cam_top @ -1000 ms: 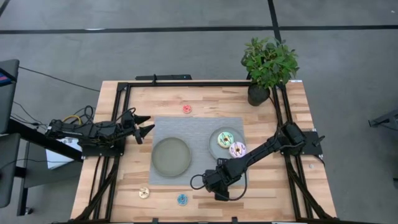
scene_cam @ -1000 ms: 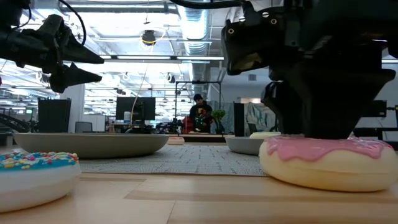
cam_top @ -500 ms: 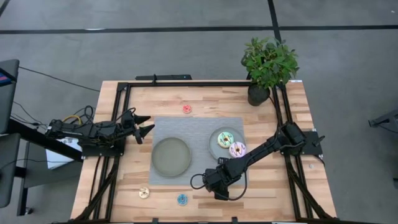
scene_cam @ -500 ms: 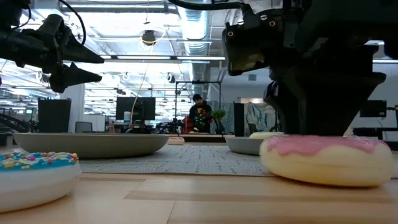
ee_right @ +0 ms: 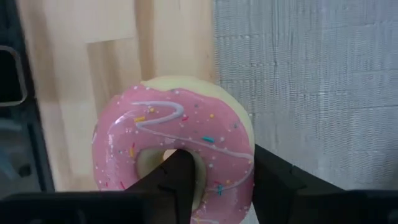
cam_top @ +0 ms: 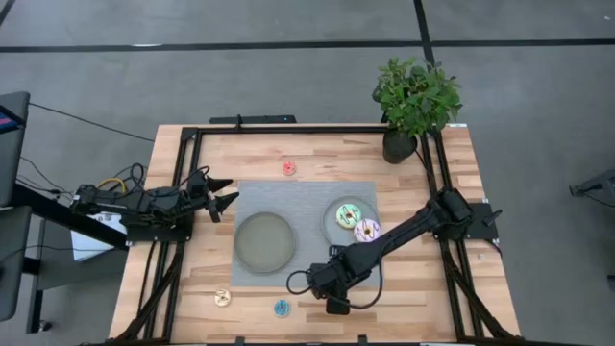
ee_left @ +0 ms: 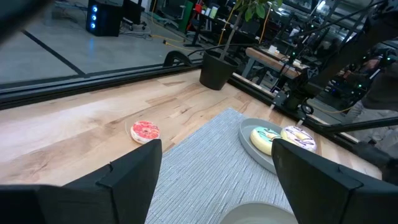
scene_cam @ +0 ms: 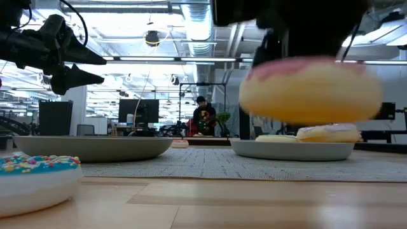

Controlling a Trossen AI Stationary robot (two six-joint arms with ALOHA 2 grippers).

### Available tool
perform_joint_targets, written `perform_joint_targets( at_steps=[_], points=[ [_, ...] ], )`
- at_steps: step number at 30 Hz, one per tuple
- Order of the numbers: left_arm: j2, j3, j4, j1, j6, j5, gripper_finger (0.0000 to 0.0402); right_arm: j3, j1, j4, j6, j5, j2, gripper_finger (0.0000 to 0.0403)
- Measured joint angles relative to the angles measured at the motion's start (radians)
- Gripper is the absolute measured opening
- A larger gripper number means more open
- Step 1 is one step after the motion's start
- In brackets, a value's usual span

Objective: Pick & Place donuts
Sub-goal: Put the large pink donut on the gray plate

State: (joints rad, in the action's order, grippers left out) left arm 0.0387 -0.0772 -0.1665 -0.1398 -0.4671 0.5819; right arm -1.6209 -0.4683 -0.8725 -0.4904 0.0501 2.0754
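The right tool (ee_right: 214,180) pinches the pink donut (ee_right: 174,149) through its hole, lifted clear of the counter (scene_cam: 254,203) near the grey mat's edge; the left tool (cam_top: 223,192) waits spread

we see the pink donut (scene_cam: 310,89) off the wood now: a second ago it lay on the bare boards just beside the grey mat (cam_top: 306,197), and now it hangs in the air above that spot, clear of the surface, with the plate (scene_cam: 292,150) behind it showing beneath it. the right gripper (ee_right: 214,180) has closed in on the donut's rim, one finger through the hole, and has risen and slid a little along the mat's near edge.
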Motion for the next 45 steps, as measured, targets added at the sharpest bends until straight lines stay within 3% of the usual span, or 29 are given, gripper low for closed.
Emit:
perform_joint_targets(
  at_steps=[9,19,26,32,39,45],
  points=[
    [0.000,0.000,0.000,0.000,0.000,0.000,0.0298,-0.159,0.078,-0.336,0.056,-0.134,-0.002,0.0121],
    [0.000,0.000,0.000,0.000,0.000,0.000,0.0298,-0.190,0.250,-0.507,0.099,-0.237,-0.003,0.0123],
    [0.000,0.000,0.000,0.000,0.000,0.000,0.0298,-0.190,0.343,-0.514,0.117,-0.223,-0.003,0.0123],
    [0.000,0.000,0.000,0.000,0.000,0.000,0.0298,-0.190,0.352,-0.505,0.197,-0.129,0.007,0.0123],
    [0.000,0.000,0.000,0.000,0.000,0.000,0.0298,-0.190,0.368,-0.483,0.214,-0.117,0.007,0.0128],
    [0.000,0.000,0.000,0.000,0.000,0.000,0.0298,-0.095,0.389,-0.441,0.213,-0.077,0.007,0.0136]
  ],
)
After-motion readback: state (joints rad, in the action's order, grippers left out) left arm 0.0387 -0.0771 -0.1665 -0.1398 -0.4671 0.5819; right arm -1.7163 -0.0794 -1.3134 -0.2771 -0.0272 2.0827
